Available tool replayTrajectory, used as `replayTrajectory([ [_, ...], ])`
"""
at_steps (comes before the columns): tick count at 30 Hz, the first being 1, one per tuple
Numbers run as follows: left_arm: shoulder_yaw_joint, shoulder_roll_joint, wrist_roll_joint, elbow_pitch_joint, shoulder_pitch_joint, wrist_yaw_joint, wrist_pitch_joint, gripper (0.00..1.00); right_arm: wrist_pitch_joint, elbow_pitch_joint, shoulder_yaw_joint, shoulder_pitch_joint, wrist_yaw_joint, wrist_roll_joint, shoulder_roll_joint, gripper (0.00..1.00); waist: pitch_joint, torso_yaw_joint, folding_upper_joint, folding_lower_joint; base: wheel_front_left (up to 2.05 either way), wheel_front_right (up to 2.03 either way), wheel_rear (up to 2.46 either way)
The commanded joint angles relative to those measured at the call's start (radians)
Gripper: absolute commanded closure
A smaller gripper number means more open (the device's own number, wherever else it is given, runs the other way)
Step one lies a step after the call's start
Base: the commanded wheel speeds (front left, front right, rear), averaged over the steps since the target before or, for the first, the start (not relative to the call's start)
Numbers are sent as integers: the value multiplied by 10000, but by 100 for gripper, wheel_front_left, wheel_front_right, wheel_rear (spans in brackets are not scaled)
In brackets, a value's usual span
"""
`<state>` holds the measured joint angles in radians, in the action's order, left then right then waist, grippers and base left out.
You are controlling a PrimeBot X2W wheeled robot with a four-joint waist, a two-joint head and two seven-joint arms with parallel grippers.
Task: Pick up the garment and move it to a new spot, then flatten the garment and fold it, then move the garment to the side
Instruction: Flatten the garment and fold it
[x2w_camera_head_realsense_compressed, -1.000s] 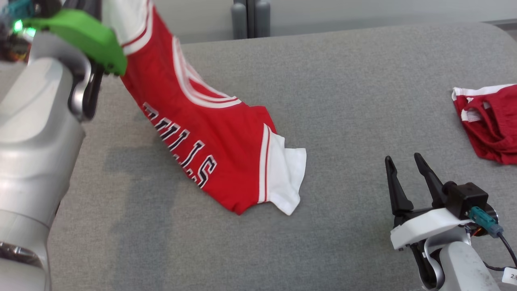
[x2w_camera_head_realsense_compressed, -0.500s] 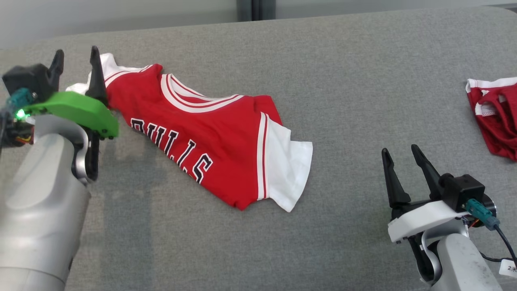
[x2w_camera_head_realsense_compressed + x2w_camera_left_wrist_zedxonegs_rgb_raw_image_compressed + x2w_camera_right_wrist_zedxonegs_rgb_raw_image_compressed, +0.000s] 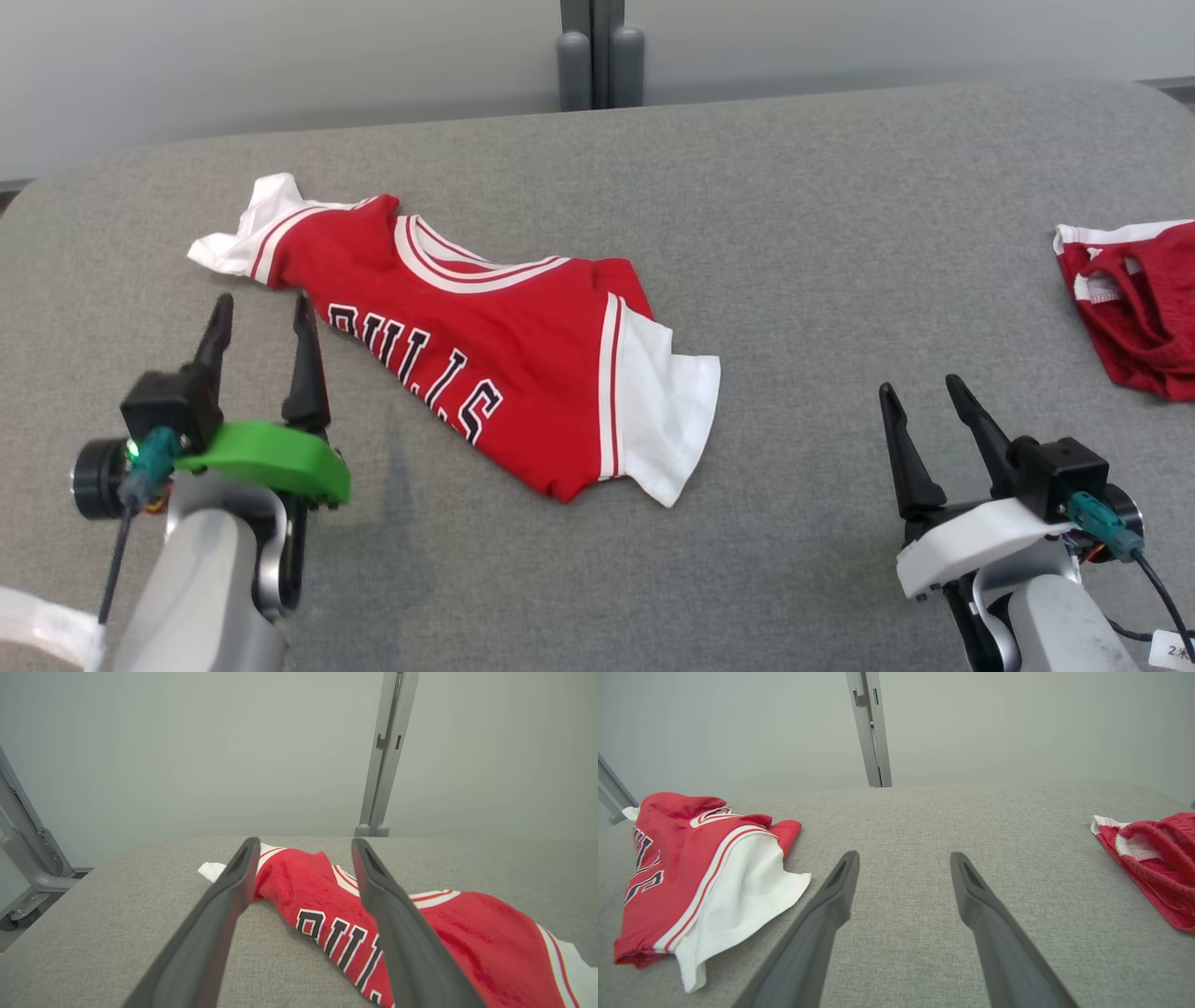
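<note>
Your red and white short-sleeved jersey with dark lettering (image 3: pixel 485 373) lies left of centre on the grey fabric-covered surface (image 3: pixel 794 233). It runs slantwise from a white sleeve at the far left to another white sleeve nearer the middle. Neither pincer is touching it.

It is rumpled: the body is bunched and doubled on itself, and the near sleeve is curled. By my reading the flattening, the folding and the final move to the side are all still ahead of you. Whether this is already its new spot cannot be read from how it lies.

Your left pincer (image 3: pixel 263 303) stands just near of the jersey's left end, fingers apart and holding nothing. Your right pincer (image 3: pixel 920 387) is well off to the right over bare surface, also spread and empty.

The jersey's lower hem and back are tucked out of sight, and a crease breaks the first letter. A second red and white garment (image 3: pixel 1134 308) at the far right is cut off by the picture's edge, so its shape is unclear.
</note>
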<state>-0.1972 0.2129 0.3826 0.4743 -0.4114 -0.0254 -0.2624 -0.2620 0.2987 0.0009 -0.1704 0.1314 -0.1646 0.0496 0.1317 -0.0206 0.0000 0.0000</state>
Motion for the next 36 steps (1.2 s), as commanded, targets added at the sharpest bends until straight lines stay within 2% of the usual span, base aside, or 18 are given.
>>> replayTrajectory([
  [1,123,-126,-296,-321,568,-109,-28,0,-40,30,-17,193,-16,41,35,0,-247,-17,0,0,0,0,0],
  [11,974,-1242,-1667,-2006,3507,-525,-28,0,-40,146,53,750,-16,29,34,0,-512,33,0,0,0,0,0],
  [18,1115,-1537,-1962,-2207,3773,-717,-30,0,-40,185,92,616,-16,110,37,0,-351,190,0,0,0,0,0],
  [24,953,-1601,-2063,-2167,3440,-863,-29,0,-40,476,591,-123,-16,553,35,0,-49,507,0,0,0,0,0],
  [28,693,-1609,-1875,-2137,3216,-908,-30,0,-40,1348,1354,-1226,-16,952,83,0,263,858,0,0,0,0,0],
  [31,472,-1604,-1758,-2050,3070,-938,-29,0,-25,2691,2028,-2249,-16,1175,130,0,435,1134,0,0,0,0,0],
  [36,267,-1603,-1633,-1938,2984,-948,-29,0,682,4628,2711,-3948,-16,1332,123,0,595,1482,0,0,0,0,0],
])
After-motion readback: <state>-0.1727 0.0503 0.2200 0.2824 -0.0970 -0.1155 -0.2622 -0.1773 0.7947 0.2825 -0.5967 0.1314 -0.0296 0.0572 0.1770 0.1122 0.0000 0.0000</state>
